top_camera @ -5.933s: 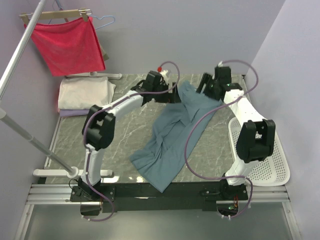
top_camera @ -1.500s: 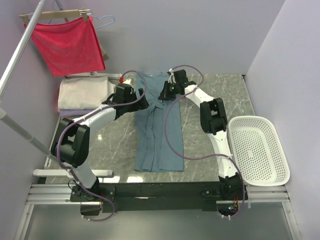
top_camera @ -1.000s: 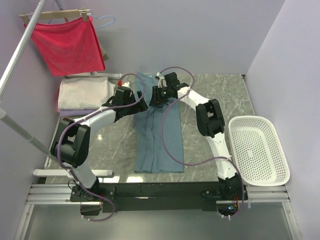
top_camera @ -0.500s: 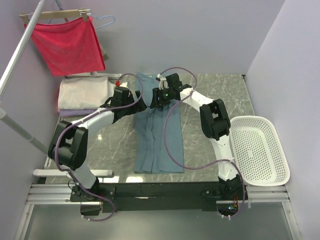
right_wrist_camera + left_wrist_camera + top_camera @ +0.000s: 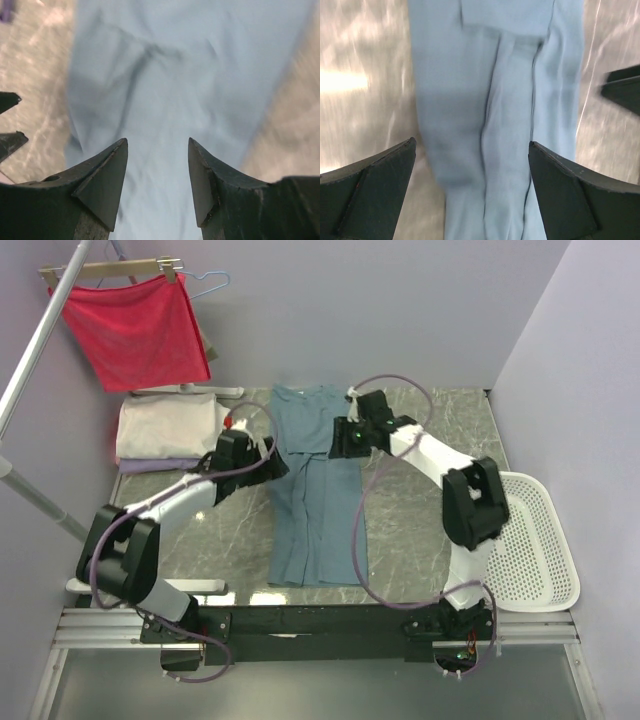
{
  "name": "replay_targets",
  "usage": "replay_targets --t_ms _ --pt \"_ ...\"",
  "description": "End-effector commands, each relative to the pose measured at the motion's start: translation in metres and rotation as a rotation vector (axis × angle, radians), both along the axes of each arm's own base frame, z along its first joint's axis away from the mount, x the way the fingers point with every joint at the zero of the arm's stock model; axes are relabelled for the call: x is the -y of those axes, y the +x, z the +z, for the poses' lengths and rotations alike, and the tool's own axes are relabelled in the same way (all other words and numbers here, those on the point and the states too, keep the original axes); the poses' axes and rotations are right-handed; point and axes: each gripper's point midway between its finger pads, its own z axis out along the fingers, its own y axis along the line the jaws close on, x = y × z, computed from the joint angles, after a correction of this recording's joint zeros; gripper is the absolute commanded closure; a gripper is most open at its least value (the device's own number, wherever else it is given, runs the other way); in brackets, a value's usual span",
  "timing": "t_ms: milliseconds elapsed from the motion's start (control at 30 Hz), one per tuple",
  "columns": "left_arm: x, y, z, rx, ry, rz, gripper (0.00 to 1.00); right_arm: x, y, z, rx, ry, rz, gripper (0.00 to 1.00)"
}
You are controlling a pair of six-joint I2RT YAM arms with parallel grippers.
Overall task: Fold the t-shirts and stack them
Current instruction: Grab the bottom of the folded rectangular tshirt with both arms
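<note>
The teal-blue t-shirt [image 5: 315, 500] lies on the marble table as a long narrow strip, sleeves folded in, running from the back wall toward the near edge. My left gripper [image 5: 272, 462] hovers at the strip's left edge, jaws wide open. In the left wrist view its fingertips [image 5: 405, 150] straddle the wrinkled shirt [image 5: 490, 100] and hold nothing. My right gripper [image 5: 345, 438] is over the strip's right edge, open. In the right wrist view the gripper [image 5: 157, 141] has bare cloth [image 5: 190, 65] below it. A cream-white folded t-shirt [image 5: 170, 425] rests on a lavender one [image 5: 150, 466] at the back left.
A white perforated basket [image 5: 535, 560] sits at the right edge. A red cloth [image 5: 135, 330] hangs on a wooden hanger from a metal rack pole [image 5: 40, 340] at the left, and the rack's base [image 5: 100, 585] lies near the front left.
The right gripper opened, let go of the shirt and drew back to the right. The left arm pulled back toward the near left. The shirt's top end now lies flat.
</note>
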Motion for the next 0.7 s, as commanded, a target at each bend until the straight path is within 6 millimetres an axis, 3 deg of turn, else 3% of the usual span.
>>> replay_targets --t_ms 0,33,67,100,133,200,300,433,667 --pt "0.017 -0.062 -0.012 -0.069 -0.046 -0.088 0.01 0.039 -0.054 0.0 -0.069 -0.075 -0.087 0.41" --pt "0.021 -0.073 -0.017 -0.082 -0.043 -0.096 0.01 0.038 -0.068 0.009 -0.066 -0.041 -0.069 0.41" --pt "0.023 -0.09 -0.024 -0.094 -0.038 -0.107 0.01 0.038 -0.081 0.006 -0.086 -0.032 -0.059 0.41" --pt "0.037 -0.11 -0.028 -0.12 -0.043 -0.139 0.0 0.042 -0.103 -0.011 -0.138 -0.033 -0.054 0.41" --pt "0.039 -0.118 -0.031 -0.123 -0.029 -0.132 0.0 0.042 -0.113 -0.005 -0.126 -0.014 -0.046 0.41" --pt "0.05 -0.144 -0.04 -0.165 -0.032 -0.143 0.01 0.042 -0.143 -0.02 -0.182 -0.021 -0.023 0.41" --pt "0.051 -0.171 -0.058 -0.23 -0.022 -0.135 0.01 0.036 -0.175 -0.025 -0.203 -0.008 0.029 0.41" --pt "0.037 -0.19 -0.073 -0.257 -0.004 -0.08 0.01 0.028 -0.201 -0.03 -0.216 -0.014 0.066 0.41" --pt "0.012 -0.203 -0.086 -0.283 0.036 0.02 0.01 0.03 -0.219 -0.019 -0.203 -0.006 0.064 0.41"
